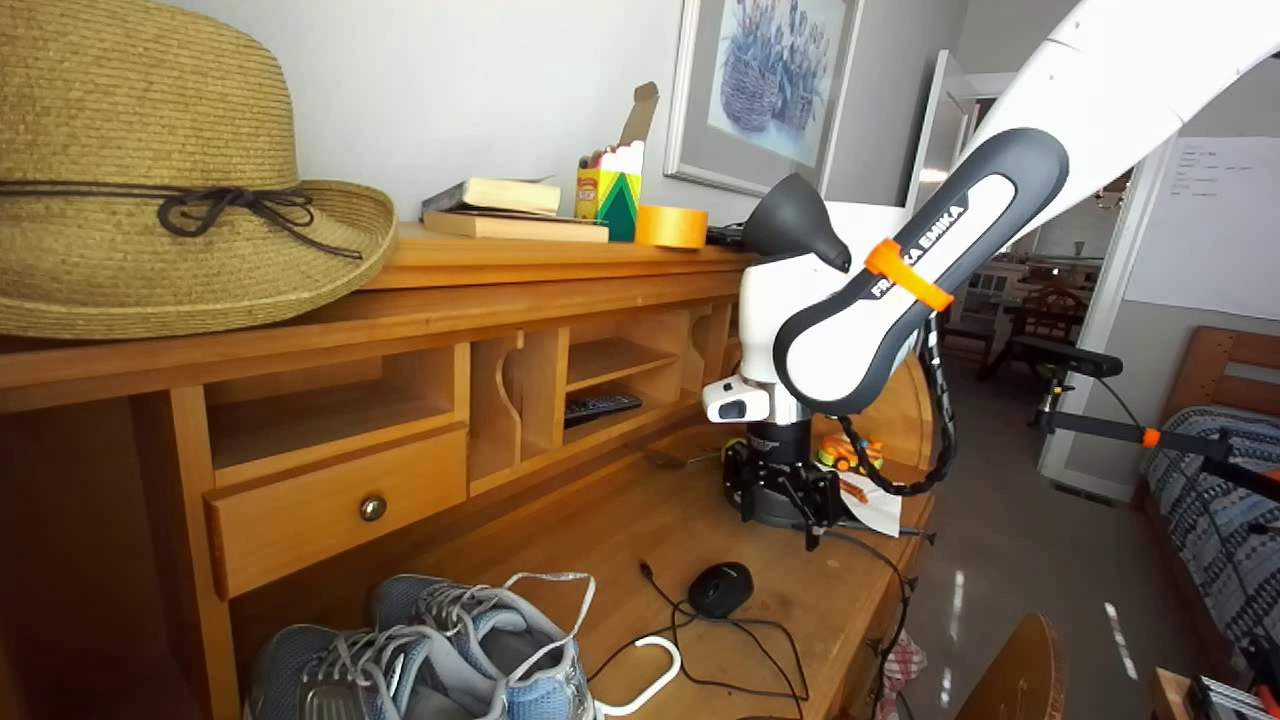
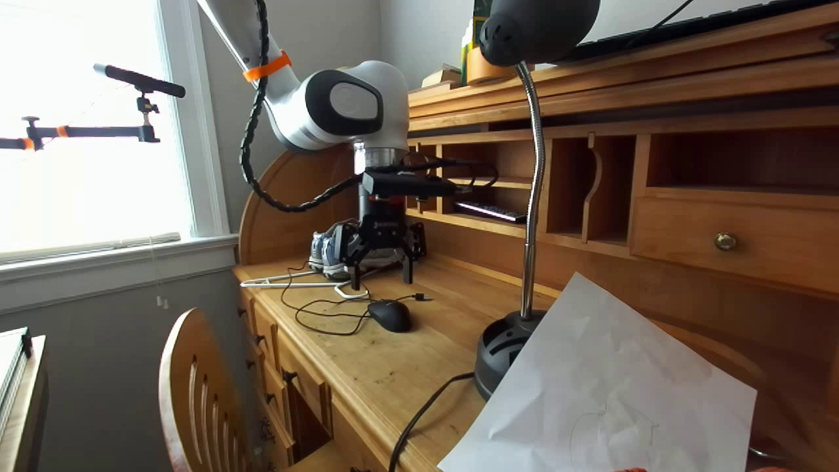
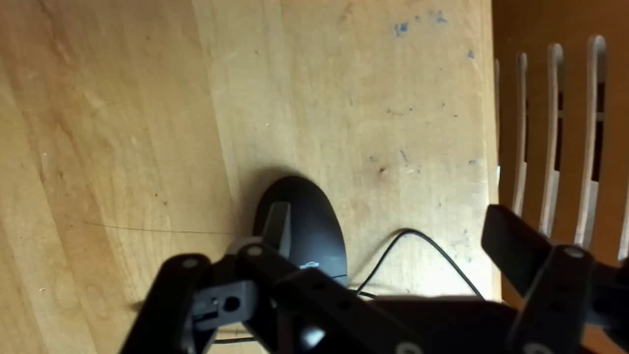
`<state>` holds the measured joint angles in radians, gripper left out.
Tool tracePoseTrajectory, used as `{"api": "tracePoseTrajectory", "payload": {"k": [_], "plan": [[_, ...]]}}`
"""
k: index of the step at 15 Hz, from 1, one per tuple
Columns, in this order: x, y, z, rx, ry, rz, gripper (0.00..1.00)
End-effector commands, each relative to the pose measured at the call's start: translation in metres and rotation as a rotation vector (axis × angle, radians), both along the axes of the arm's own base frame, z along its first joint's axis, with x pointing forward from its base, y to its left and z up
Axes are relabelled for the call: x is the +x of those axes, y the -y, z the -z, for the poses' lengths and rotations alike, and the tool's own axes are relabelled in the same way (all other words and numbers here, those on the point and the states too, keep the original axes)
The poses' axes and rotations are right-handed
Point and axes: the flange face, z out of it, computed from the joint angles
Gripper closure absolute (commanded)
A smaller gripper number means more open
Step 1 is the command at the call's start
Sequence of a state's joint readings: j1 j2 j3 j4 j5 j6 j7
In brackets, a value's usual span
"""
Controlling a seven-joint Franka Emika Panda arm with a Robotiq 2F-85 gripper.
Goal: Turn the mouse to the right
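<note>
The black mouse lies on the wooden desk, and its thin cable loops beside it. In an exterior view, the mouse lies nearer the camera than the sneakers. My gripper is open and empty, pointing down above the desk, apart from the mouse. It also shows in an exterior view. In the wrist view, the gripper has its fingers wide apart. The left finger overlaps the mouse and hides part of it; the right finger is over the desk edge. Cable shows between them.
Grey-blue sneakers and a white hanger lie near the mouse. A lamp with a round dark base and a paper sheet stand on the desk. A chair is at the desk's front. Shelves line the back.
</note>
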<state>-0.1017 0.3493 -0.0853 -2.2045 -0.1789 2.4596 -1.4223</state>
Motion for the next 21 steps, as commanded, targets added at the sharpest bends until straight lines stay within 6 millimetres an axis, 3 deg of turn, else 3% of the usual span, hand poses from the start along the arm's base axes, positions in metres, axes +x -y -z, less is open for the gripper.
{"api": "tracePoseTrajectory", "payload": {"k": [1, 6, 12, 21], "plan": [[0.011, -0.001, 0.017, -0.036, 0.071, -0.085, 0.0], [0.019, -0.014, 0.032, -0.009, 0.163, -0.109, 0.0], [0.025, -0.038, 0.032, 0.076, 0.196, -0.085, 0.0], [0.016, -0.032, 0.056, 0.132, 0.15, -0.075, 0.0]]}}
